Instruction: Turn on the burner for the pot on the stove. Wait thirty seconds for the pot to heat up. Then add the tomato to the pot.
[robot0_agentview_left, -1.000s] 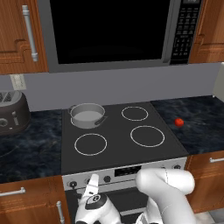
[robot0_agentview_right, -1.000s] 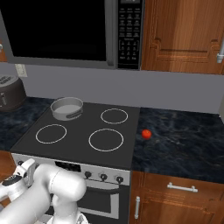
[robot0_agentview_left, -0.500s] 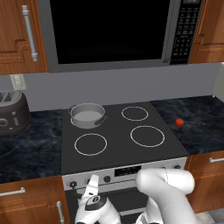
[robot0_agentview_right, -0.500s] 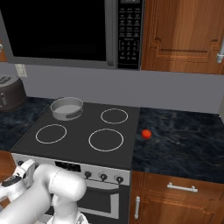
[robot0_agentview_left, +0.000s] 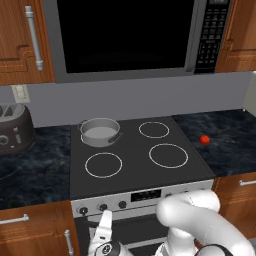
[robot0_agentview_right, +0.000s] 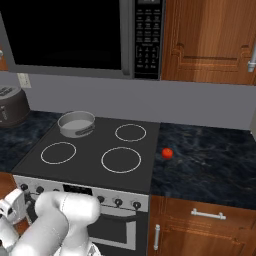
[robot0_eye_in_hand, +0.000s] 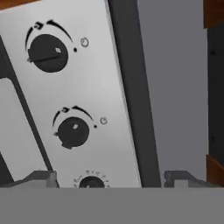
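The grey pot (robot0_agentview_left: 100, 131) (robot0_agentview_right: 76, 123) sits on the back left ring of the black stove (robot0_agentview_left: 131, 150) (robot0_agentview_right: 95, 142). The red tomato (robot0_agentview_left: 204, 139) (robot0_agentview_right: 167, 153) lies on the dark counter to the right of the stove. My gripper (robot0_agentview_left: 103, 231) (robot0_agentview_right: 12, 209) hangs low in front of the left end of the silver knob panel (robot0_eye_in_hand: 103, 83). In the hand view my gripper (robot0_eye_in_hand: 111, 179) is open, its fingertips (robot0_eye_in_hand: 41, 178) far apart. Three black knobs face it: one (robot0_eye_in_hand: 48, 53) at the top, one (robot0_eye_in_hand: 73, 132) in the middle, one (robot0_eye_in_hand: 91, 183) just between the tips and untouched.
A dark toaster (robot0_agentview_left: 14, 129) stands on the left counter. The black microwave (robot0_agentview_left: 125, 35) hangs above the stove, with wooden cabinets (robot0_agentview_right: 210, 40) beside it. Drawers with metal handles (robot0_agentview_right: 207, 215) flank the oven door.
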